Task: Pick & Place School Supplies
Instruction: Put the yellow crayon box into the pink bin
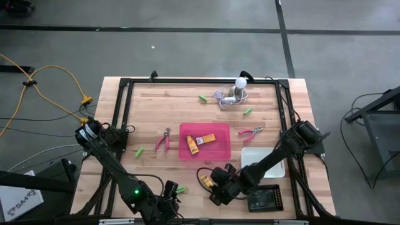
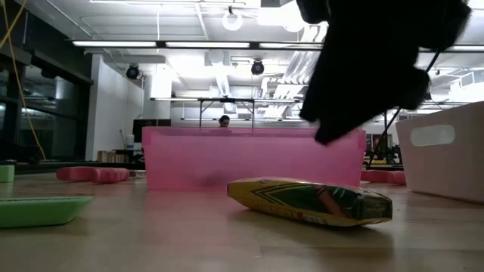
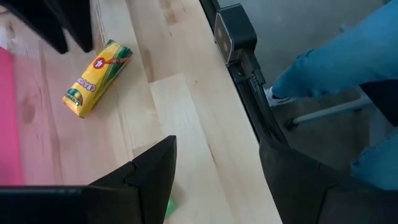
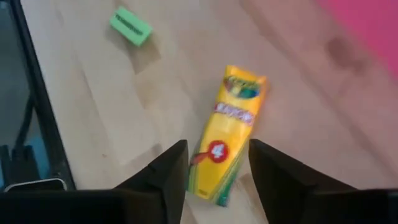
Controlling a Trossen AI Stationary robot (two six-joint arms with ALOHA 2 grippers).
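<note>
A yellow crayon pack [image 4: 227,134] lies flat on the wood [image 1: 205,181] [image 2: 310,200]. My right gripper [image 4: 217,171] [image 1: 215,187] hovers open above its one end, with a finger on each side, and touches nothing; the low view shows a gap under it. A green eraser [image 4: 130,26] [image 1: 180,189] lies beside the pack. My left gripper [image 3: 217,186] [image 1: 167,203] waits open at the table's near edge. Two more packs [image 1: 201,141] lie in the pink tray [image 1: 219,150]. Pink pliers [image 1: 164,139] [image 1: 251,132] and green sticks [image 1: 139,151] [image 1: 203,98] [image 1: 247,111] lie on the table.
A white tray [image 1: 262,161] and a black tray [image 1: 264,199] sit right of the right gripper. A white bulb with cord [image 1: 236,90] lies near the far edge. A person's blue-clad leg [image 3: 348,56] stands beyond the near edge. Black frame rails [image 1: 122,112] border the table.
</note>
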